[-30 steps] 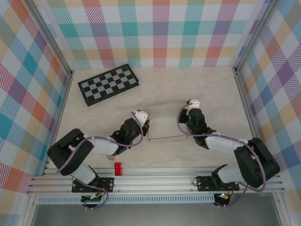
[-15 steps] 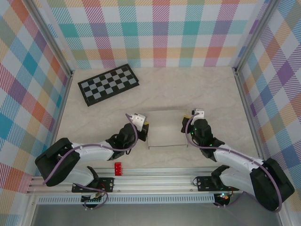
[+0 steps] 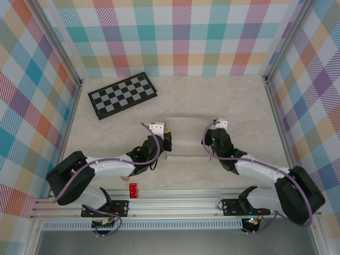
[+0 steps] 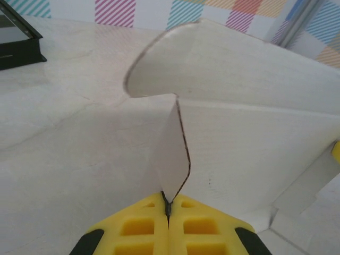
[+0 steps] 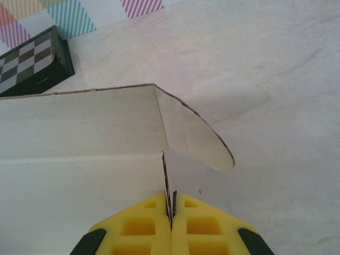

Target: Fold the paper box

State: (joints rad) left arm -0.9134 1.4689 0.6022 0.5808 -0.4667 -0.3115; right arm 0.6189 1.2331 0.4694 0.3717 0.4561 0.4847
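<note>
The white paper box (image 3: pixel 187 135) is held partly folded above mid-table, its back panel raised with rounded end flaps. My left gripper (image 3: pixel 167 141) is at its left end and my right gripper (image 3: pixel 208 139) at its right end. In the left wrist view the yellow fingers (image 4: pixel 143 228) of the left gripper (image 4: pixel 168 204) are shut on an upright side flap of the paper box (image 4: pixel 244 111). The right wrist view has the right gripper (image 5: pixel 171 208) shut on the opposite side flap of the paper box (image 5: pixel 79 133), edge-on between its pads.
A black-and-grey checkerboard (image 3: pixel 122 94) lies at the back left, also seen as the checkerboard (image 5: pixel 32 59) in the right wrist view. A small red block (image 3: pixel 133 189) sits near the front rail. Plaid walls close in the table on three sides.
Both grippers, holding the box's ends, dipped toward the near edge half a second ago and have moved back away. The box shifted with them and its panel tilt changed.
</note>
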